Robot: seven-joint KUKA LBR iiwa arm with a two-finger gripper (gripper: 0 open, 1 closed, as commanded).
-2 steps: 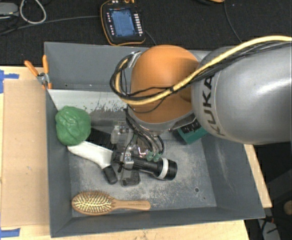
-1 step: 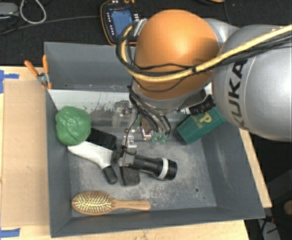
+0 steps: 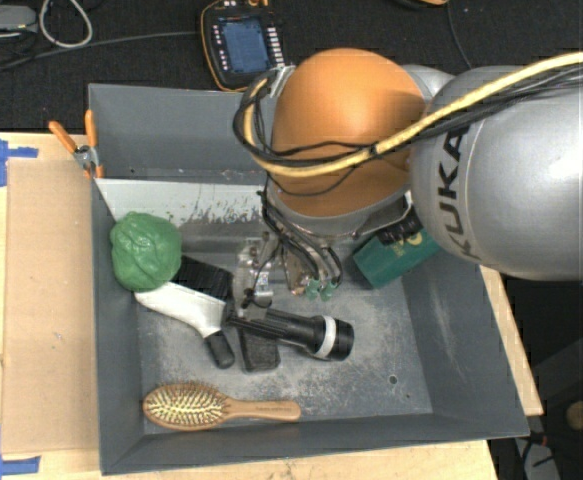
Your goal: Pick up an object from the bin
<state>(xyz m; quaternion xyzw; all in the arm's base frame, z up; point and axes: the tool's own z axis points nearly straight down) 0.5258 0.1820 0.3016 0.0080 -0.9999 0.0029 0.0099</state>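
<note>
**Crowded centre could foul the pick**

In the grey bin (image 3: 426, 353) the hand (image 3: 271, 280) hangs at centre; I cannot tell how open it is. At its six o'clock a black torch-like cylinder (image 3: 296, 333) touches a white-handled tool (image 3: 181, 304). Descending might snag both or roll the cylinder away.

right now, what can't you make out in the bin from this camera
Camera view, green box: partly hidden under the arm's grey body.
Camera view, gripper: what lies directly beneath it is hidden by the wrist.
Camera view, dark pieces beside the black cylinder: too dark to identify.
</note>
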